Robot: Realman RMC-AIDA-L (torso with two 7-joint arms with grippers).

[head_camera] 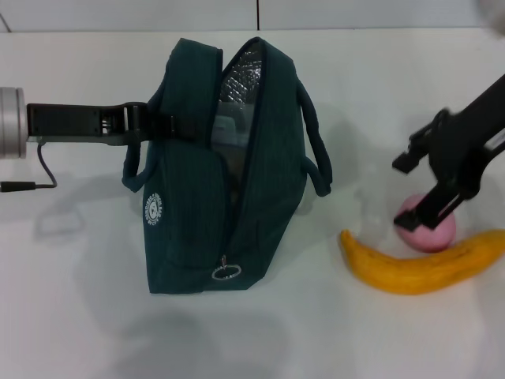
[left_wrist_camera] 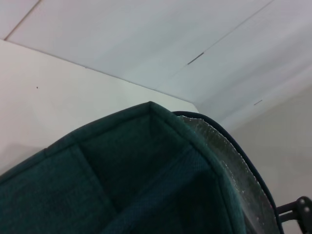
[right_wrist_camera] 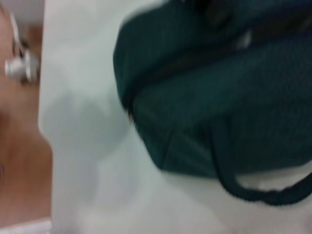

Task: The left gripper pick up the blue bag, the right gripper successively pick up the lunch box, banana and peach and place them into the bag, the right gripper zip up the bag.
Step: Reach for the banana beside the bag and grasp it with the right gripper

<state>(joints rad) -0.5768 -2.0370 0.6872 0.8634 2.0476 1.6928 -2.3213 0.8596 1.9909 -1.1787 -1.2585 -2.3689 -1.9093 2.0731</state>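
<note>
The right gripper hangs just above the banana, whose long axis runs across the worktop (peach touching behind it); fingers apart. The left gripper clamps the blue bag

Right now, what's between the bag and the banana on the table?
Nothing, going by the head view: only bare white table separates the blue bag from the banana. The bag's right-side handle loops out that way but stops short.

Black end effectors — silver left wrist cuff, thin black cable
</note>
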